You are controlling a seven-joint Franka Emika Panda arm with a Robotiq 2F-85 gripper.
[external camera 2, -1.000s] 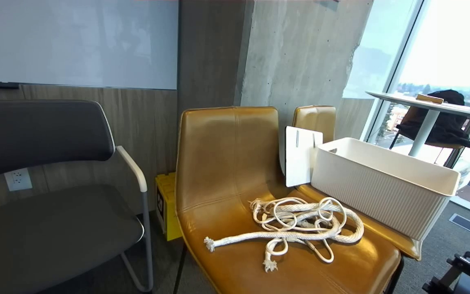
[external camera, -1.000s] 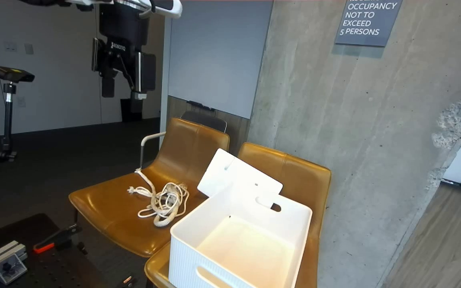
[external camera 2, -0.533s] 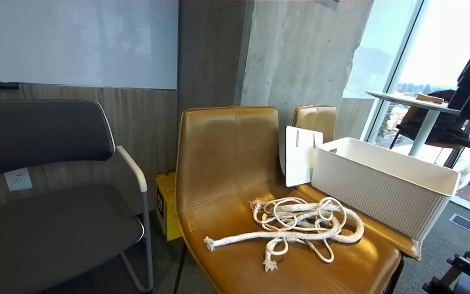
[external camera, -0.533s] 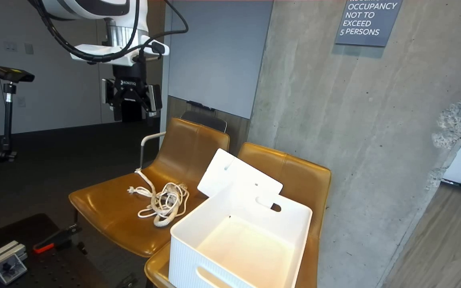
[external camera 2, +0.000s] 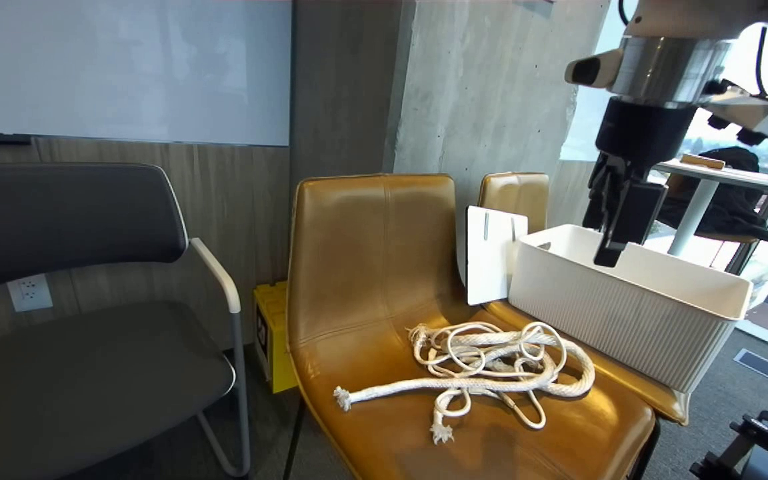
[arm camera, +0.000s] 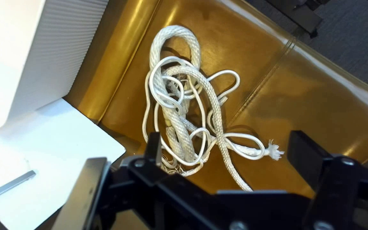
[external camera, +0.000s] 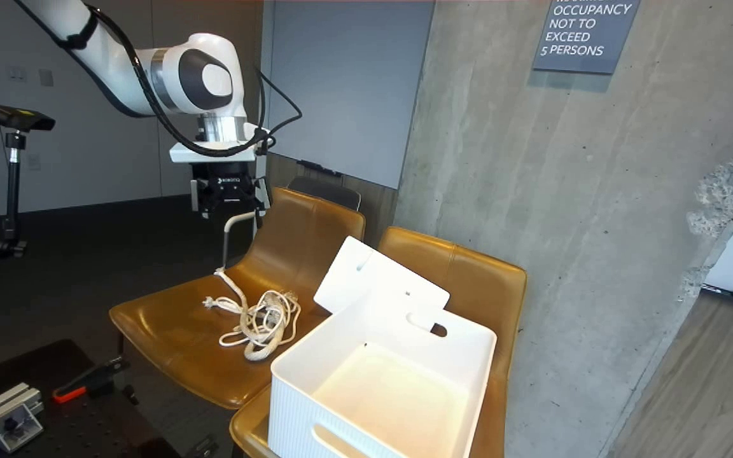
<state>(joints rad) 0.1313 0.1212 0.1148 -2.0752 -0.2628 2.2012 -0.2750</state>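
End effector (arm camera: 225, 147): your fingers stand wide, gripping nothing, above the brown chair (external camera 2: 371, 253).
Rope tangle (arm camera: 179, 129): on that chair, below you, just beside the white bin (external camera 2: 611, 307).
Tangle's long axis: roughly across the line joining your fingertips, in the wrist view.

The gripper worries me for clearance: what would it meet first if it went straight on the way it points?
Probably the white rope: in the wrist view it lies ahead of the open gripper. Depth is unclear, though, so the brown chair seat around the rope could come first.
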